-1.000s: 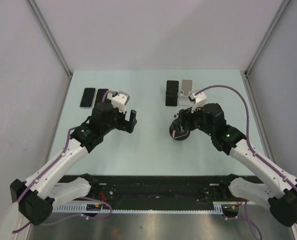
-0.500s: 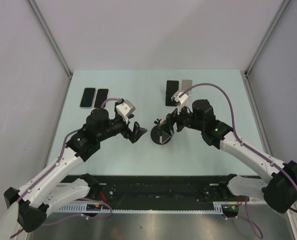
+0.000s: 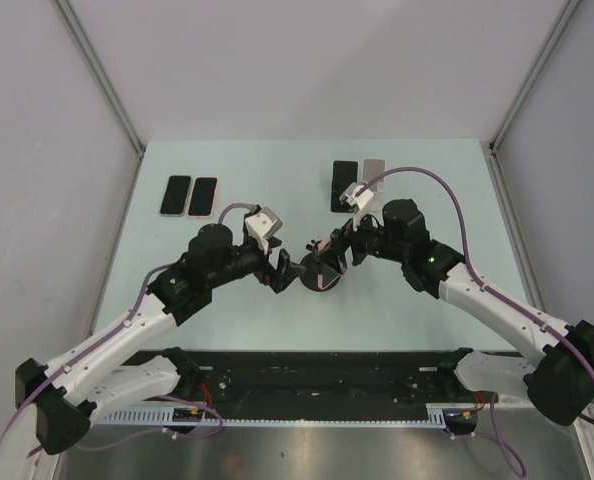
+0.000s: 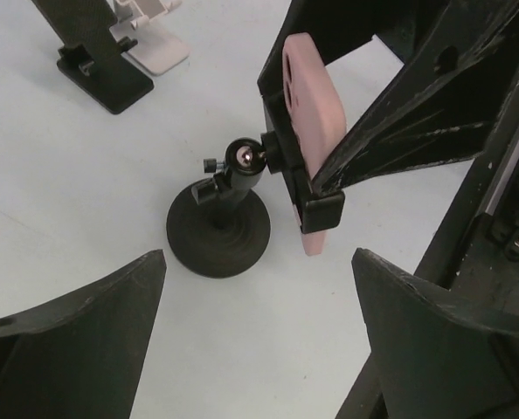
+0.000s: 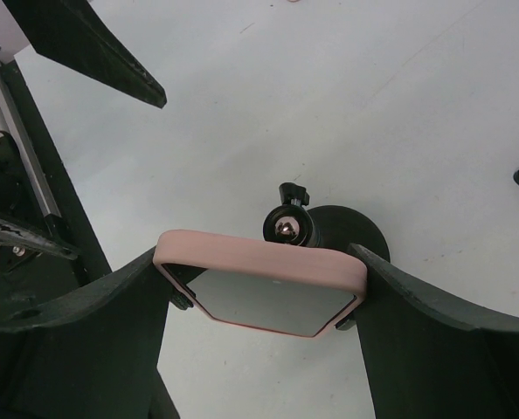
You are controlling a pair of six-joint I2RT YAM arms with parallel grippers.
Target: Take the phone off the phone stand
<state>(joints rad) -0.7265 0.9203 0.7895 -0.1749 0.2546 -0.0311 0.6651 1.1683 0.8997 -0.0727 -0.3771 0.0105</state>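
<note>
Right gripper (image 5: pixel 258 258) held a pink-cased phone (image 5: pixel 268 292) across its width, one dark finger against each end, glass facing the lens. Just behind stood the black phone stand (image 5: pixel 329 229), its ball joint joined to a clamp on the phone's back, round base on the pale table (image 5: pixel 329 105). A separate black finger (image 5: pixel 93 48) jutted in at upper left

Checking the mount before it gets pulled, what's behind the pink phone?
A black clamp grips the back of the pink phone, joined through a ball joint to the stand's round base. The right pincer covers the clamp's upper end, which can't be seen.
</note>
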